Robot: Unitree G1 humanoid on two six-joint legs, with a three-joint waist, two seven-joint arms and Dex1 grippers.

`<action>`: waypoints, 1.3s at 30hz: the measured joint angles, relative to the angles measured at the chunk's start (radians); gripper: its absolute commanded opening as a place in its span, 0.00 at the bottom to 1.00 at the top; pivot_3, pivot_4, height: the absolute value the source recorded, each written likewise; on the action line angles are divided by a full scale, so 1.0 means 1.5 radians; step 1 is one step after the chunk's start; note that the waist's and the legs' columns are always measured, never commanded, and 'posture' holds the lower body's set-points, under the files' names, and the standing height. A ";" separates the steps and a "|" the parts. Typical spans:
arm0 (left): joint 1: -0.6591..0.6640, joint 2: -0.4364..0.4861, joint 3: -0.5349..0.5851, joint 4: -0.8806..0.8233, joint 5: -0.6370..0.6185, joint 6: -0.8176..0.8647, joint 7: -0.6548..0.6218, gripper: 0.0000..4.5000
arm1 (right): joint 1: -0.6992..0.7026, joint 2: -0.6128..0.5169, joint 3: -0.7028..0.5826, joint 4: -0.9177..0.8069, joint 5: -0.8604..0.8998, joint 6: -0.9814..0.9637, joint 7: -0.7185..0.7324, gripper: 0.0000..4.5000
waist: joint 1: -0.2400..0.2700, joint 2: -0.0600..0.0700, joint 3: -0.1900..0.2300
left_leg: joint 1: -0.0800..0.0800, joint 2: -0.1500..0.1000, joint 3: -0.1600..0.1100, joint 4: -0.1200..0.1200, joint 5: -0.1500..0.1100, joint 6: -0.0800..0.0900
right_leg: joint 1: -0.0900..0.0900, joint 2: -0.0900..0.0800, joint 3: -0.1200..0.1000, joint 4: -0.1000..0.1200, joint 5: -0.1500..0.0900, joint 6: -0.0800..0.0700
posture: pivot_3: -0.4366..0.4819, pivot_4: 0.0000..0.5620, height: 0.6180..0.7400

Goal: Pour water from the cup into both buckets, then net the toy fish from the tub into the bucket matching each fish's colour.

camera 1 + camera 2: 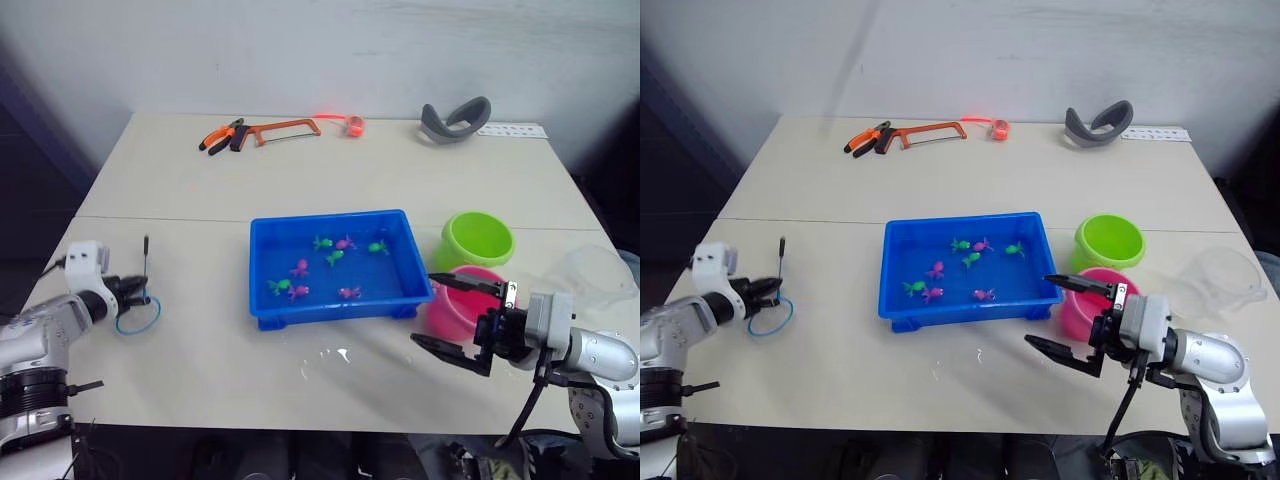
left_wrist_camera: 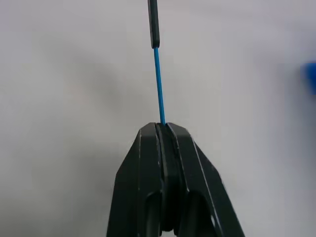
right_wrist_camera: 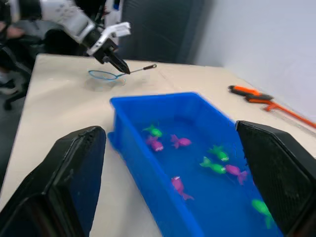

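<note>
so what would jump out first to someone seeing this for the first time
The bright blue tub mid-table, dotted with green and pink toy fish, grabs the eye first. Just to its right stand the lime green bucket and the pink bucket, with the right gripper wide open before them. At far left, the left gripper is pinching the net.

Left gripper (image 1: 143,292) jaws pinched together, right gripper (image 1: 455,316) jaws spread.

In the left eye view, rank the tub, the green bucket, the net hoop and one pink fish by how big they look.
1. tub
2. green bucket
3. net hoop
4. pink fish
</note>
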State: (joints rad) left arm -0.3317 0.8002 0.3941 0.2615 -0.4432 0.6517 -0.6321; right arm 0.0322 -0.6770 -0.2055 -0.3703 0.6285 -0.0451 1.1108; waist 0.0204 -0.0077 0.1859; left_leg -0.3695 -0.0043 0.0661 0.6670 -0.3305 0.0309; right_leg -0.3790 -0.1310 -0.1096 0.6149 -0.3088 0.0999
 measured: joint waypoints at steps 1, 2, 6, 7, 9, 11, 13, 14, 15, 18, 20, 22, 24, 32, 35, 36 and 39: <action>0.009 0.026 -0.002 -0.028 -0.005 -0.047 -0.068 0.00 | -0.011 -0.021 0.000 -0.025 0.003 0.037 -0.025 1.00 | -0.002 0.000 0.000 | 0.000 0.000 0.000 0.000 0.000 0.000 | 0.000 0.000 0.000 -0.002 0.000 0.000 | 0.48 0.27 1.00; 0.008 0.048 -0.004 -0.052 -0.010 -0.087 -0.124 0.00 | -0.024 -0.047 0.000 -0.046 0.002 0.080 -0.054 1.00 | -0.003 0.001 0.000 | 0.000 0.000 0.000 -0.001 0.000 -0.001 | 0.000 0.000 0.000 -0.003 0.000 0.000 | 0.48 0.27 1.00; -0.008 0.085 -0.068 -0.089 -0.004 -0.275 -0.349 0.00 | -0.118 -0.103 0.038 -0.092 0.009 0.249 -0.133 1.00 | -0.009 0.004 0.001 | 0.000 0.000 0.000 -0.001 -0.001 -0.001 | 0.000 0.000 -0.001 -0.004 -0.001 -0.001 | 0.48 0.27 1.00; -0.022 0.099 -0.115 -0.090 0.009 -0.303 -0.406 0.00 | -0.150 -0.119 0.063 -0.101 0.020 0.290 -0.133 1.00 | -0.010 0.005 0.001 | 0.000 0.001 0.000 -0.001 0.000 -0.001 | 0.000 0.000 -0.001 -0.004 -0.001 -0.002 | 0.48 0.27 1.00; -0.060 0.100 -0.175 -0.101 0.014 -0.313 -0.469 0.00 | -0.195 -0.141 0.093 -0.119 0.036 0.342 -0.122 1.00 | -0.008 0.007 0.003 | -0.002 0.000 -0.001 -0.001 0.000 0.000 | -0.001 0.000 -0.002 -0.003 -0.001 -0.002 | 0.48 0.27 1.00; -0.102 0.098 -0.213 -0.122 0.013 -0.312 -0.502 0.00 | -0.237 -0.150 0.113 -0.128 0.049 0.383 -0.114 1.00 | -0.008 0.006 0.003 | -0.003 0.000 -0.001 -0.001 0.001 0.001 | -0.001 0.001 -0.003 -0.002 -0.001 -0.001 | 0.48 0.27 1.00; -0.149 0.088 -0.251 -0.123 0.041 -0.327 -0.514 0.00 | -0.287 -0.145 0.139 -0.123 0.060 0.434 -0.123 1.00 | -0.008 0.006 0.003 | -0.003 0.000 0.000 0.000 0.001 0.002 | -0.001 0.001 -0.003 -0.001 0.000 -0.001 | 0.48 0.27 1.00; -0.180 0.067 -0.277 -0.129 0.062 -0.330 -0.512 0.00 | -0.326 -0.133 0.158 -0.113 0.063 0.466 -0.135 1.00 | -0.008 0.006 0.003 | -0.004 -0.001 0.000 0.001 0.001 0.003 | -0.001 0.001 -0.003 -0.001 0.000 0.000 | 0.48 0.27 1.00; -0.216 0.034 -0.314 -0.152 0.080 -0.331 -0.506 0.00 | -0.374 -0.111 0.181 -0.106 0.065 0.499 -0.151 1.00 | -0.008 0.005 0.003 | -0.005 -0.001 0.000 0.002 0.002 0.004 | -0.001 0.001 -0.003 -0.001 0.001 0.001 | 0.48 0.27 1.00; -0.242 -0.009 -0.379 -0.204 0.105 -0.332 -0.496 0.00 | -0.421 -0.086 0.226 -0.107 0.062 0.537 -0.166 1.00 | -0.009 0.005 0.003 | -0.005 -0.001 0.000 0.002 0.001 0.005 | -0.001 0.001 -0.003 -0.002 0.001 0.002 | 0.48 0.27 1.00; -0.244 -0.011 -0.400 -0.201 0.136 -0.333 -0.489 0.00 | -0.427 -0.076 0.264 -0.095 0.035 0.547 -0.167 1.00 | -0.013 0.005 0.003 | -0.007 -0.001 0.001 0.002 0.001 0.005 | -0.003 0.002 -0.004 -0.002 0.001 0.002 | 0.48 0.27 1.00; -0.255 -0.026 -0.412 -0.201 0.149 -0.330 -0.480 0.00 | -0.441 -0.059 0.288 -0.083 0.012 0.553 -0.169 1.00 | -0.013 0.005 0.003 | -0.012 -0.001 0.001 0.006 0.001 0.005 | -0.008 0.004 -0.007 0.002 0.001 0.002 | 0.48 0.27 1.00; -0.269 -0.042 -0.426 -0.202 0.158 -0.323 -0.472 0.00 | -0.455 -0.046 0.298 -0.070 -0.003 0.553 -0.168 1.00 | -0.013 0.005 0.003 | -0.016 -0.001 0.000 0.010 0.001 0.005 | -0.011 0.005 -0.008 0.004 0.001 0.002 | 0.48 0.27 1.00; -0.276 -0.057 -0.428 -0.208 0.166 -0.297 -0.450 0.00 | -0.460 -0.028 0.311 -0.063 -0.029 0.551 -0.152 1.00 | -0.012 0.005 0.003 | -0.015 -0.001 0.000 0.011 0.001 0.006 | -0.009 0.004 -0.005 0.005 0.001 0.003 | 0.48 0.27 1.00; -0.276 -0.063 -0.428 -0.208 0.166 -0.290 -0.444 0.00 | -0.452 -0.021 0.311 -0.059 -0.035 0.547 -0.152 0.94 | -0.012 0.005 0.003 | -0.015 -0.001 0.000 0.011 0.001 0.006 | -0.009 0.004 -0.005 0.005 0.001 0.003 | 0.48 0.27 1.00; -0.276 -0.063 -0.428 -0.208 0.166 -0.288 -0.442 0.00 | -0.450 -0.018 0.311 -0.058 -0.038 0.543 -0.152 0.88 | -0.012 0.005 0.003 | -0.015 -0.001 0.000 0.011 0.001 0.006 | -0.009 0.004 -0.005 0.005 0.001 0.003 | 0.48 0.27 1.00; -0.275 -0.064 -0.427 -0.212 0.166 -0.281 -0.438 0.00 | -0.447 -0.011 0.310 -0.048 -0.039 0.539 -0.152 0.62 | -0.012 0.005 0.003 | -0.015 -0.001 0.000 0.011 0.001 0.006 | -0.009 0.004 -0.005 0.005 0.001 0.003 | 0.48 0.27 1.00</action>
State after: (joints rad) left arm -0.7450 0.7041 -0.2472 -0.0564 -0.1943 0.2307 -1.2887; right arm -0.6380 -0.6929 0.2589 -0.4420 0.5700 0.7627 0.8823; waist 0.0020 -0.0005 0.1910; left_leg -0.3914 -0.0061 0.0660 0.6841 -0.3283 0.0401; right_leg -0.3931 -0.1250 -0.1173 0.6224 -0.3068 0.1036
